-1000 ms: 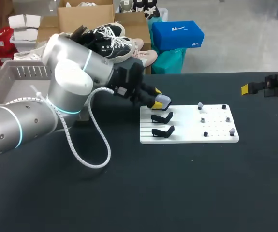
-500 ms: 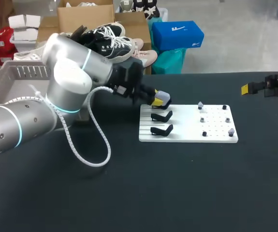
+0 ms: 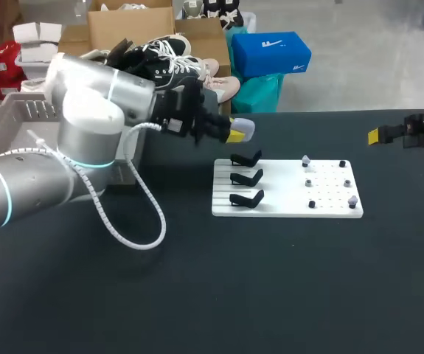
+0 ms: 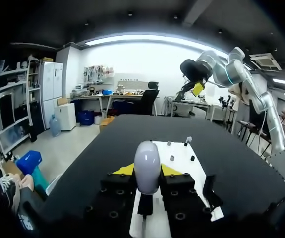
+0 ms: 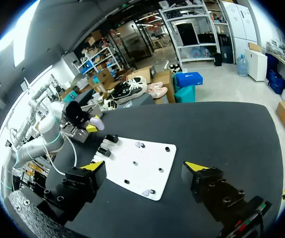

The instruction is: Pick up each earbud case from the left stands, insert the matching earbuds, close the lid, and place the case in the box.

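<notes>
The left tool [image 3: 234, 134] is clamped on a pale lavender earbud case [image 3: 244, 130], held in the air above the desk [image 3: 270, 295], just behind the white board [image 3: 285, 206] and its 3 black stands [image 3: 247, 178]. The right tool [image 5: 146, 166] hangs well apart at the desk's right edge, its fingers spread wide. Small pieces [image 3: 353, 200] on the board's pegs may be earbuds.

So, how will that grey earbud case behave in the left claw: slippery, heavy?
Probably slippery: the earbud case looks smooth and rounded, with much of it sticking out past the left claw. Likely light, given how small it is.
</notes>
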### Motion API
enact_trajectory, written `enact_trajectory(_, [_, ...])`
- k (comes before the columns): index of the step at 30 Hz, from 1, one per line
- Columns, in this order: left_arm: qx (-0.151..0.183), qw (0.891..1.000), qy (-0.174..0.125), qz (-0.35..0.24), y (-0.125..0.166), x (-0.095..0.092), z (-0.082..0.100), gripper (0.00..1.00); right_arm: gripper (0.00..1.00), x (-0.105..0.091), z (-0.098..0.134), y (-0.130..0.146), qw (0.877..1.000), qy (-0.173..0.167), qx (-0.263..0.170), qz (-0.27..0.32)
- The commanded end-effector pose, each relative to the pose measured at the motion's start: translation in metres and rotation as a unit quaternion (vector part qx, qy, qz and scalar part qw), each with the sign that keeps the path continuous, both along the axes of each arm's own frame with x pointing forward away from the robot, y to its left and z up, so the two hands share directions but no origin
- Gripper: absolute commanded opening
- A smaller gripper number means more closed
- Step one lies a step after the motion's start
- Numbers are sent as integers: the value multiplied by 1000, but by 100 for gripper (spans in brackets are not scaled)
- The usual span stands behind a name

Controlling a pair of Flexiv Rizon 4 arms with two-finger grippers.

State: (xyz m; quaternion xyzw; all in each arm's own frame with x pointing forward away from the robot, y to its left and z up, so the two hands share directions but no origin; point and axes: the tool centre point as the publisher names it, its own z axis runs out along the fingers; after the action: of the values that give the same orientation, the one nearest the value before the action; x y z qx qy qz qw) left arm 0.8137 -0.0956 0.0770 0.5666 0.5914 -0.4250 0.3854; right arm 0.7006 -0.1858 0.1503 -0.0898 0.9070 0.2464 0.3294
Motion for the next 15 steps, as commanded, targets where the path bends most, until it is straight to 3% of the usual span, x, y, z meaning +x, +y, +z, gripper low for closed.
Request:
enact_trajectory(1, [-25, 997, -40, 55, 9, -48, 15, 0, 100, 1, -1, -1, 1000, 0, 1, 1])
enact_trajectory(8, [-63, 995, -50, 50, 9, -64, 39, 0, 100, 1, -1, -1, 1000, 0, 1, 1])
enact_trajectory(15, [-84, 992, -88, 43, 14, -77, 51, 0, 100, 1, -1, -1, 1000, 0, 1, 1])
